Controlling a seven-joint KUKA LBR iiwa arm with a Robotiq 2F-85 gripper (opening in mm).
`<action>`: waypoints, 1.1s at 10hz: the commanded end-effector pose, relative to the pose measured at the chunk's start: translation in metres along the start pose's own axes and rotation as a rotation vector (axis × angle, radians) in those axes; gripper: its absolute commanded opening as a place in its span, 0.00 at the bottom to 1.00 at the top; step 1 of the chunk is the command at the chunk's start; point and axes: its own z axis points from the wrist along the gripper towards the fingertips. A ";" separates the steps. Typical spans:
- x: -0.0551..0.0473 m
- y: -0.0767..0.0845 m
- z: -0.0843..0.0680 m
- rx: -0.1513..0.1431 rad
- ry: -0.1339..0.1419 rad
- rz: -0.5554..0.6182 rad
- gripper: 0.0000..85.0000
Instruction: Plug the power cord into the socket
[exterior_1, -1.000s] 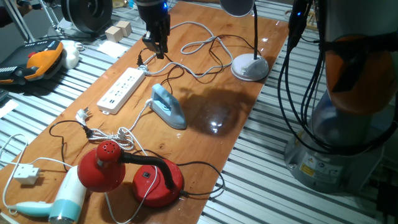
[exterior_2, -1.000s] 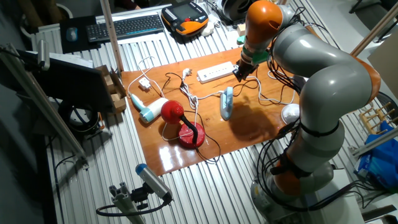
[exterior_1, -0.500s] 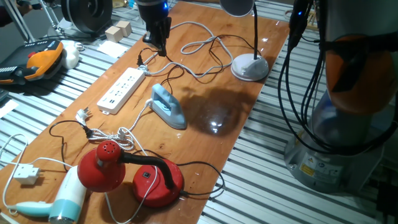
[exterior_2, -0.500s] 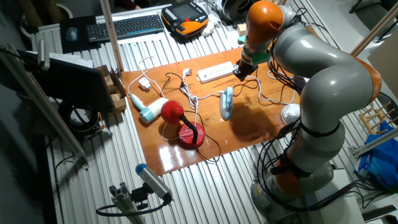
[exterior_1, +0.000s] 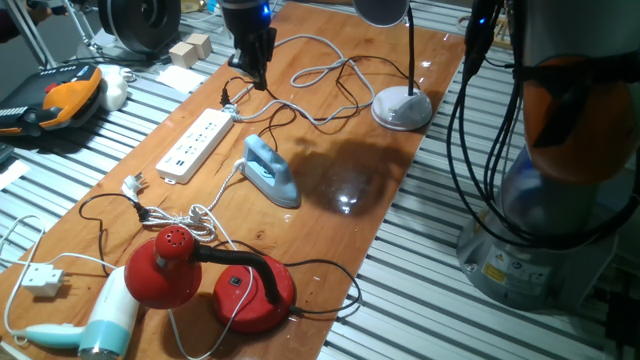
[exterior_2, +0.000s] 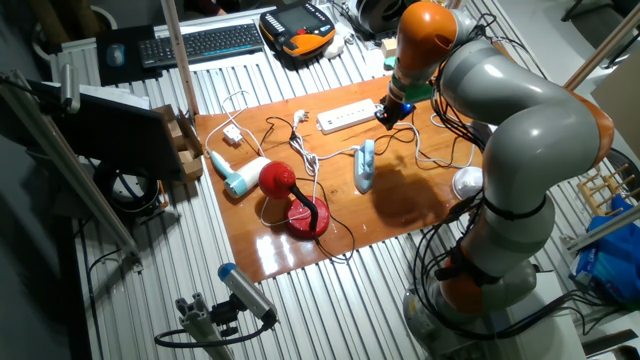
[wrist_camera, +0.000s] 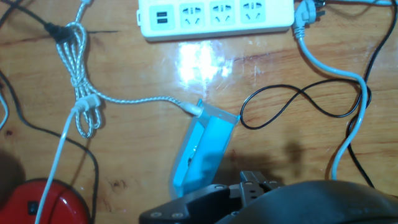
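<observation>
The gripper (exterior_1: 257, 77) hangs just above the far end of the socket (exterior_1: 196, 144), probably lining up over it, and its fingers are closed, not holding the plug. The socket is a long white strip lying flat on the tabletop (exterior_1: 340, 170), holes facing up, its long side running from near left to far right in one fixed view. The power cord (wrist_camera: 298, 102), thin and black, loops on the wood between the socket and the blue iron (wrist_camera: 204, 148).
</observation>
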 end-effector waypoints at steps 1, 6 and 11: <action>-0.004 -0.003 0.000 -0.004 -0.001 -0.001 0.00; -0.020 -0.016 0.001 0.001 -0.015 0.010 0.00; -0.038 -0.014 0.011 -0.006 -0.036 0.043 0.00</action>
